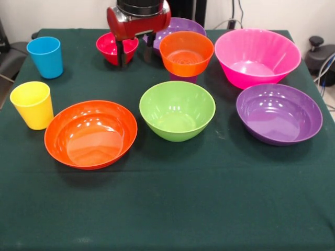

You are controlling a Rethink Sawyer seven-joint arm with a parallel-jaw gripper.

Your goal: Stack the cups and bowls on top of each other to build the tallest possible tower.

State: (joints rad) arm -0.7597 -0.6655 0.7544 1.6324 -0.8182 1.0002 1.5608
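On purple cup (183, 77): sm orange bowl (186, 53); other bowls empty

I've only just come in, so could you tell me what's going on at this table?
The robot's gripper hangs at the far side with its fingers spread, one in front of the small red bowl. The small orange bowl already sits on a purple cup. Everything else stands separately on the green cloth: the blue cup, yellow cup, wide orange bowl, green bowl, pink bowl and two purple bowls.
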